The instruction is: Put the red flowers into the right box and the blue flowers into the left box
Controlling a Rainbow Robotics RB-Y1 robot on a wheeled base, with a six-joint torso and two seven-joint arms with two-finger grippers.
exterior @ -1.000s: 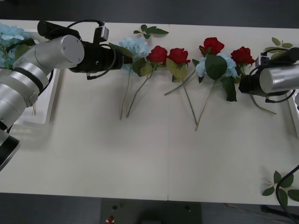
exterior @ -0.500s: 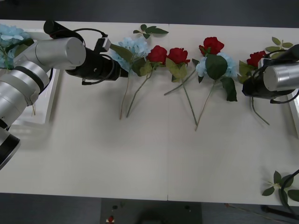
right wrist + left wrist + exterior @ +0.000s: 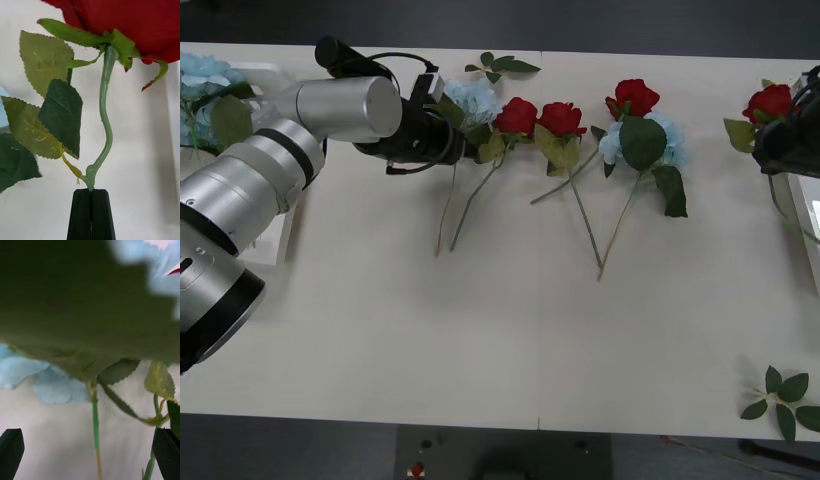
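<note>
Red flowers (image 3: 560, 118) lie on the pale tabletop (image 3: 500, 330), one rose (image 3: 123, 18) pinched in the shut right tool (image 3: 91, 195); the left tool (image 3: 90, 450) gapes wide over a blue flower (image 3: 56, 384), half hidden by a blurry leaf (image 3: 75, 303).

I see a white table (image 3: 510, 330), one leaf sprig (image 3: 502, 67) at its far edge and another sprig (image 3: 782, 395) near my right.

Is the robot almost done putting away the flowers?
Not yet. One blue flower already lies in the left box. The right tool holds a red rose near the right box. The open left tool straddles another blue flower. Three roses wait.
</note>
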